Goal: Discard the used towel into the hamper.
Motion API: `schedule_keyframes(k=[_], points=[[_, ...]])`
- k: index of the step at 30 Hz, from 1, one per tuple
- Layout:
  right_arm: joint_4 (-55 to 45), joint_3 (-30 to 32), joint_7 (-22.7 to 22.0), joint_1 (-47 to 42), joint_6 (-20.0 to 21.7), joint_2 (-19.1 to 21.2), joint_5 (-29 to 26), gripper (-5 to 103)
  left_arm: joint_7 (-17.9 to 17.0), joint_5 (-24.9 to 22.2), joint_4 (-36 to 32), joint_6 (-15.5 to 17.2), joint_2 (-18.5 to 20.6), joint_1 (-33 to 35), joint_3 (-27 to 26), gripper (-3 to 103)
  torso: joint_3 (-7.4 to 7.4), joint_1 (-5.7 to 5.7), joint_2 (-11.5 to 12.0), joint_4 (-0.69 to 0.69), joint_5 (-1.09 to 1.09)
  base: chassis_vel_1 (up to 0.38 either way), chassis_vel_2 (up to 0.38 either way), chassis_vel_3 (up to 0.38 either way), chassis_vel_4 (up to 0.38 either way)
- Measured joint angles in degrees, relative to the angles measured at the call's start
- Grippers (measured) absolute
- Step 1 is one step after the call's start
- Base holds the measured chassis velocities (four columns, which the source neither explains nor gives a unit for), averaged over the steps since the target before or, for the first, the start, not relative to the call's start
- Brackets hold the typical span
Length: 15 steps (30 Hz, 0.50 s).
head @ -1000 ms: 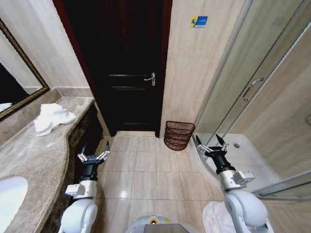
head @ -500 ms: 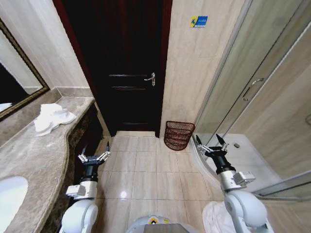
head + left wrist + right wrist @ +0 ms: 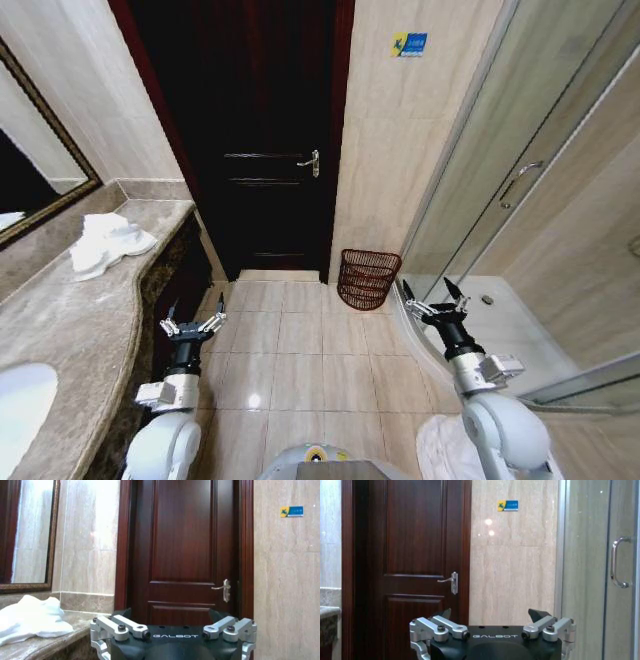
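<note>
While nothing is held, the entries stand as follows.
Progress: judged as not begun; no part of the discard is seen as done, and grasp, carry and drop are all left.
Towel (image 3: 105,243): white, crumpled, lying on the marble counter (image 3: 60,330) near its far end, close to the wall and below the mirror; also seen on the counter edge from the left wrist (image 3: 30,618).
Hamper (image 3: 367,278): reddish-brown openwork basket standing on the tiled floor against the wall, just beside the dark door (image 3: 260,140) and near the shower enclosure; nothing can be made out inside it.
Left end effector (image 3: 192,326): fingers spread, empty, held high over the floor beside the counter front; the towel lies well apart from it, farther ahead and to the robot's left, on the counter top.
Right end effector (image 3: 433,301): fingers spread, empty, held by the shower threshold; the hamper is near it, slightly ahead and to its left.
</note>
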State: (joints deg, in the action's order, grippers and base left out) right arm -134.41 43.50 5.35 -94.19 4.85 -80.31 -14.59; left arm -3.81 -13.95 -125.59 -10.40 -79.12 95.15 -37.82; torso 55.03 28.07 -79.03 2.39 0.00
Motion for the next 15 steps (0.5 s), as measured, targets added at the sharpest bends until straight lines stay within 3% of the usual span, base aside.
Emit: schedule_keyframes(k=[15], points=[[0.4, 0.1, 0.4, 0.0, -0.3, -0.4, -0.6, 100, 1.6, 0.0, -0.2, 1.0, -0.2, 0.0, -0.1, 100, 0.00, 0.00, 0.0, 0.00, 0.00, 0.000, 0.000, 0.000, 0.000]])
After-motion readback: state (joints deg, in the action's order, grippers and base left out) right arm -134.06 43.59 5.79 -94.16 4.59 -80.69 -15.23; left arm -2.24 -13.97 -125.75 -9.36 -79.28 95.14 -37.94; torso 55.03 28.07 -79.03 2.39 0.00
